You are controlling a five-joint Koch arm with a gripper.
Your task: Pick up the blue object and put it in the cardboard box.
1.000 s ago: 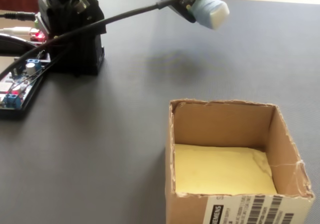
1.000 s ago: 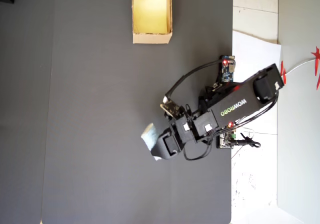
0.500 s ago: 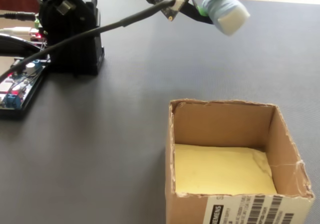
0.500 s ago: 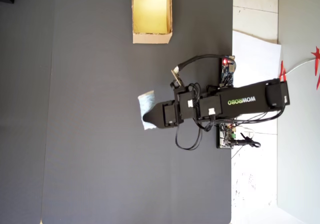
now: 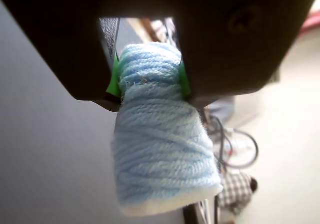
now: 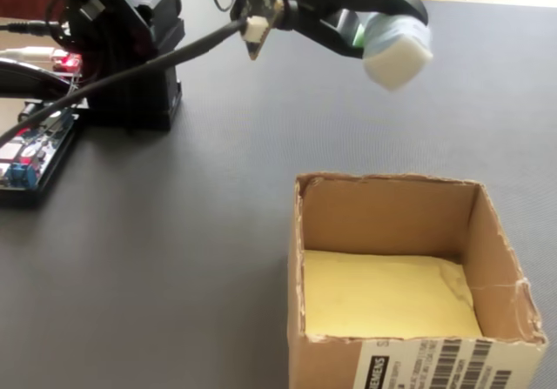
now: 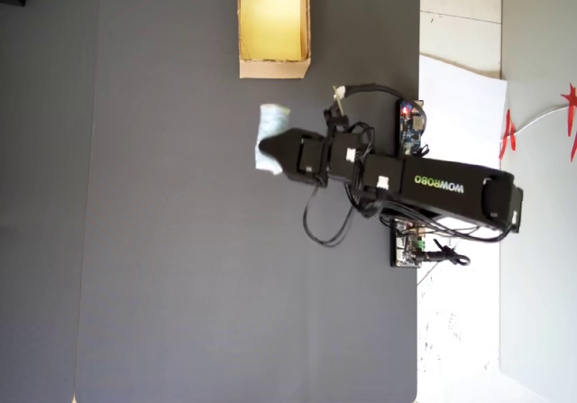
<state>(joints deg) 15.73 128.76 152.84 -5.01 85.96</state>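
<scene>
The blue object (image 5: 160,149) is a pale blue roll of wound yarn, held in the air between the green pads of my gripper (image 5: 147,81), which is shut on it. From the side, the blue object (image 6: 396,50) hangs above the mat beyond the far rim of the cardboard box (image 6: 392,211), with the gripper (image 6: 370,34) behind it. From above, the blue object (image 7: 271,137) sticks out of the gripper (image 7: 270,143) a short way below the cardboard box (image 7: 273,65). The box is open-topped with a yellowish floor and nothing inside.
A dark grey mat (image 7: 180,241) covers the table. The arm's black base (image 6: 130,50) and circuit boards (image 6: 30,158) with cables sit at the left of the fixed view. White paper (image 7: 460,105) lies off the mat's right edge in the overhead view.
The arm has swung round toward the cardboard box, carrying the blue object with it. In the fixed view the object moved slightly right and lower; the grip stayed shut.
</scene>
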